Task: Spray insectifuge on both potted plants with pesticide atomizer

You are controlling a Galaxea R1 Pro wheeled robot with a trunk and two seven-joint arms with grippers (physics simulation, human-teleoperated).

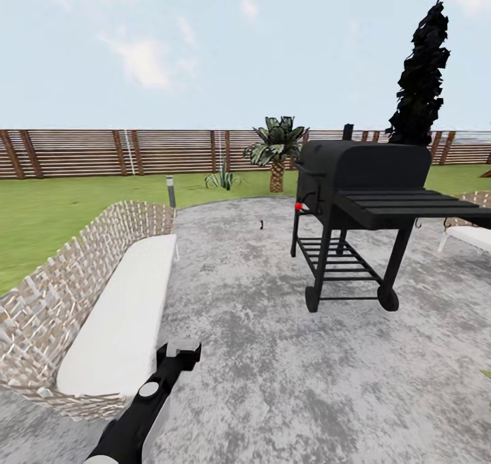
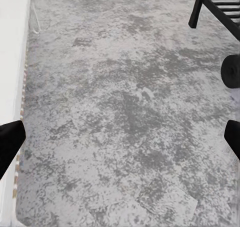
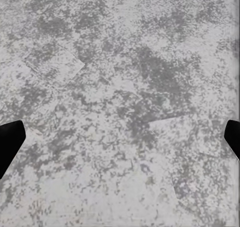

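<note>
At the far edge of the grey round patio [image 1: 273, 355] a narrow, dark, spiky potted plant [image 1: 221, 178] stands on the lawn before the brown slatted fence [image 1: 102, 152]. A red spot with a whitish piece [image 1: 299, 206] shows at the left end of the black grill; it may be the atomizer's head, but it is too small to tell. The broad light-green plant is out of view. My left gripper [image 1: 179, 351] [image 2: 120, 142] hangs open over bare paving beside the bench. In the right wrist view my right gripper [image 3: 120, 142] is open above paving too.
A wicker bench with a white cushion [image 1: 116, 328] runs along the patio's left side. A black wheeled grill [image 1: 361, 205] stands right of centre, with a second seat [image 1: 470, 232] behind it. A small dark upright object [image 1: 261, 224], a short lamp post [image 1: 170, 191] and a palm [image 1: 276, 150] lie farther off.
</note>
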